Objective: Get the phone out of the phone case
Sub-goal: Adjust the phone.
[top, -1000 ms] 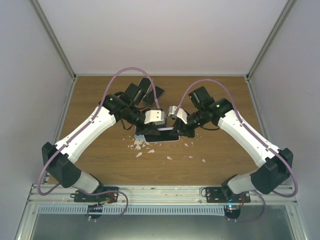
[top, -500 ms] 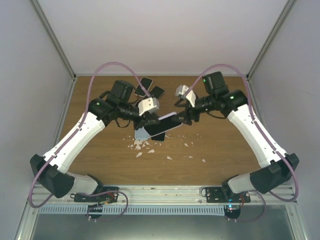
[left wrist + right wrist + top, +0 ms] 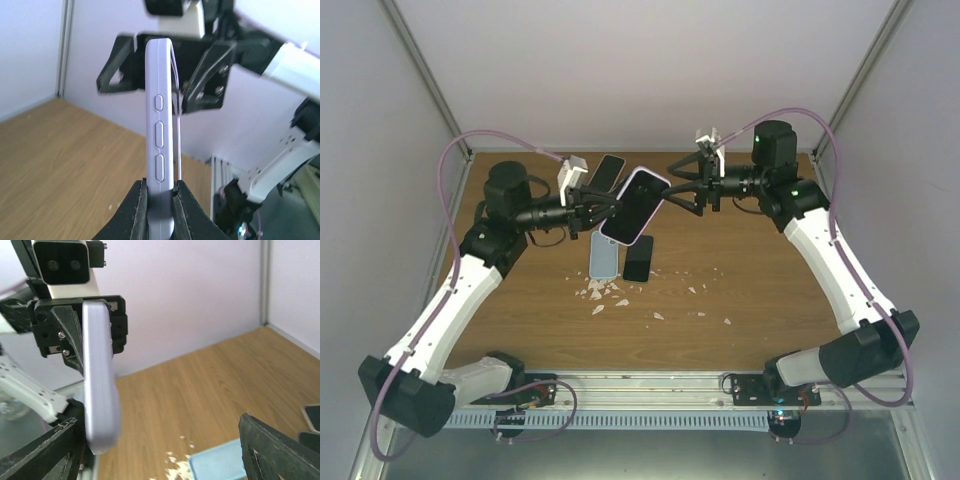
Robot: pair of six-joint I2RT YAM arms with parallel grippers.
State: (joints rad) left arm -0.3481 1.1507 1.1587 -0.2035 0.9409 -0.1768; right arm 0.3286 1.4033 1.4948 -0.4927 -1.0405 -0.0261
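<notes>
While left claw [image 3: 605,209] pinches the cased phone [image 3: 634,205] aloft, upper centre of top view, right claw [image 3: 680,192] gapes at its corner. Left wrist: case [image 3: 161,145] edge-on, clamped bottom centre; likely light, rubbery, slick glass inside. Right wrist: fingers [image 3: 272,450] wide; grab a free corner.

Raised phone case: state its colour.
The rubbery phone case is pale lilac, clearest in the left wrist view.

Matt plastic phone case [image 3: 159,100], wood-grain table [image 3: 760,290]
</notes>
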